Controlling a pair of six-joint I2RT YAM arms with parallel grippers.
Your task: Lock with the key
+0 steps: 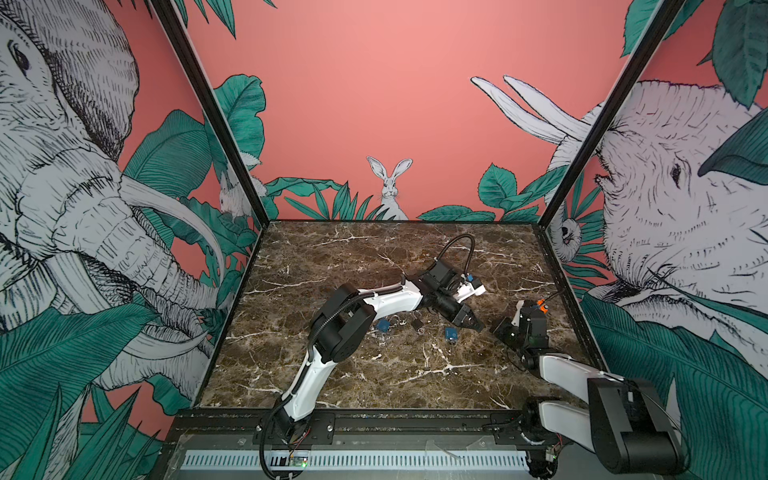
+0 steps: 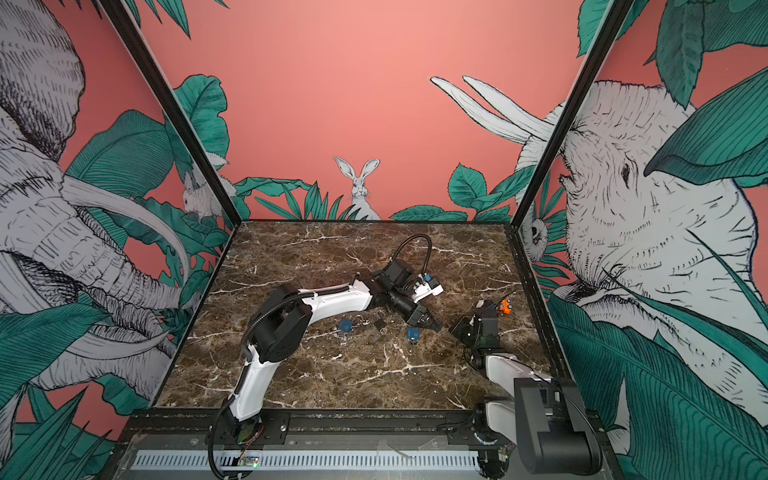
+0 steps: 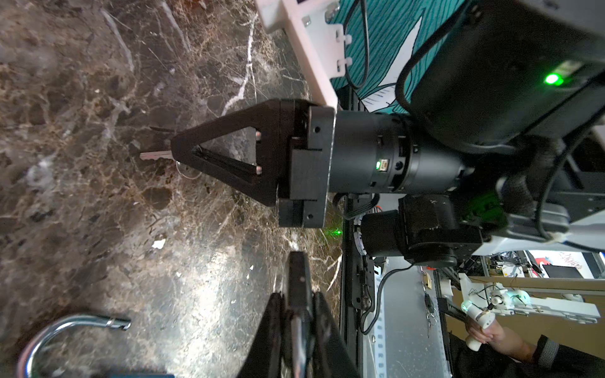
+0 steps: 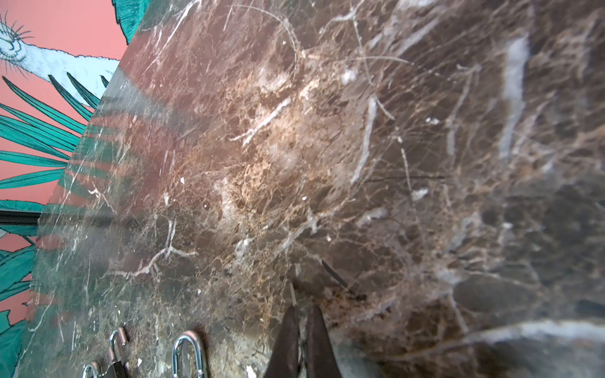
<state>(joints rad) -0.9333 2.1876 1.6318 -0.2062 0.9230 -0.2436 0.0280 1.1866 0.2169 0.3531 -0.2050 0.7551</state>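
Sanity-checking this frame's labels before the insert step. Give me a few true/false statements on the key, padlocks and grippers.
1. The right gripper is shut on a key. True.
2. The key's blade sits in a padlock. False: it sticks out over the bare table, in no lock.
3. The blue padlock in the left wrist view has its shackle open. True.
4. Every padlock on the table is blue. False: a black padlock lies among them.
5. The left gripper is far from the right gripper. False: it is across the middle, close beside it.
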